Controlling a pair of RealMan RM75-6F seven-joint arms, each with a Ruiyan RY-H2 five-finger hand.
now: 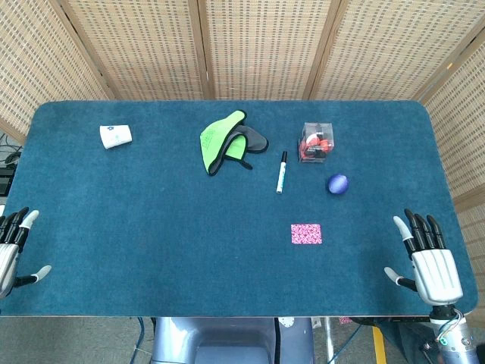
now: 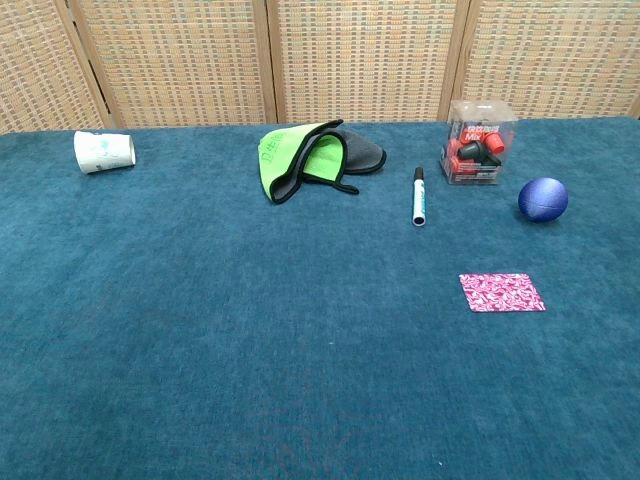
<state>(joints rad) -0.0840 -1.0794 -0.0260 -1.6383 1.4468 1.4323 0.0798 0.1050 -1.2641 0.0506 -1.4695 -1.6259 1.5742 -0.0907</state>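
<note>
- Head view: the left robot hand [image 1: 14,250] sits at the near left edge of the table [image 1: 151,227], fingers spread apart, holding nothing.
- Head view: the right robot hand [image 1: 430,262] sits at the near right corner, back upward, fingers extended and apart, thumb out to the side, holding nothing. Both lie well apart from every item, which reads as a parked stance at the edges.
- Head view: nearest the right robot hand lies a blue ball, with a pink patterned card [image 1: 306,233], flat on the cloth, in front of it.
- Head view: a marker [image 1: 282,171] lies lengthwise between a green and grey cloth [image 1: 223,140] and a clear box [image 1: 317,142] of red and black pieces.
- Head view: a paper cup [image 1: 116,136] lies on its side, far left.
- Chest view: neither robot hand shows. The card [image 2: 502,292] lies nearest the camera, the ball [image 2: 543,199] just beside the box [image 2: 478,142], not touching.
- Chest view: the marker [image 2: 419,196] has its black cap pointing away; the cloth [image 2: 310,160] is folded over itself; the cup [image 2: 104,151] rests tipped over.
- Judgement: the items are spread singly, apparently for separate access.
</note>
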